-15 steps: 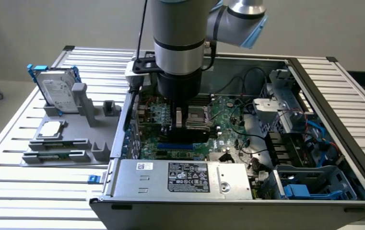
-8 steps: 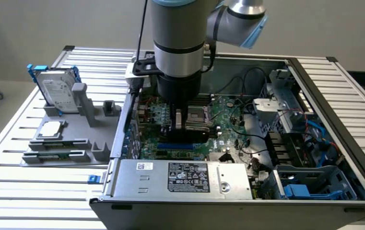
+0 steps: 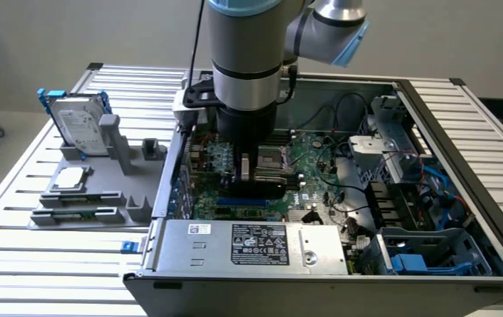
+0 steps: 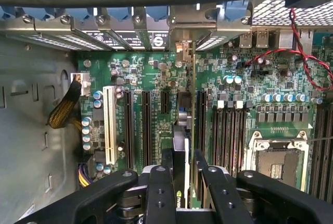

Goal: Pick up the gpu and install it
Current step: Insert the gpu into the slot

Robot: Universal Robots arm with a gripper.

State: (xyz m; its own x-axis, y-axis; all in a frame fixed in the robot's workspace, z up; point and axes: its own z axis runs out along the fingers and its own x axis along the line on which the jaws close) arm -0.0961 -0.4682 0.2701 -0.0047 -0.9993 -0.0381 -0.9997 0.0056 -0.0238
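Observation:
The gpu [image 4: 186, 148] stands on edge between my gripper's [image 4: 183, 185] two black fingers [image 4: 158, 182], which are shut on it. Its green board runs along a black expansion slot on the motherboard [image 4: 244, 78]. Its silver end bracket [image 4: 182, 52] reaches the rear slot openings of the case. I cannot tell whether the card is seated in the slot. In the exterior view the gripper [image 3: 258, 173] is down inside the open computer case [image 3: 463, 198], over the motherboard's middle, with the gpu [image 3: 264, 168] in its grip.
A white slot [image 4: 109, 125] and the CPU socket [image 4: 276, 161] flank the card. Red and black wires [image 4: 307, 62] hang near the case's rear. A power supply [image 3: 251, 244] sits along the case's near edge in the exterior view. On the exterior view's left, a grey holder [image 3: 84, 198] carries a hard drive [image 3: 79, 122].

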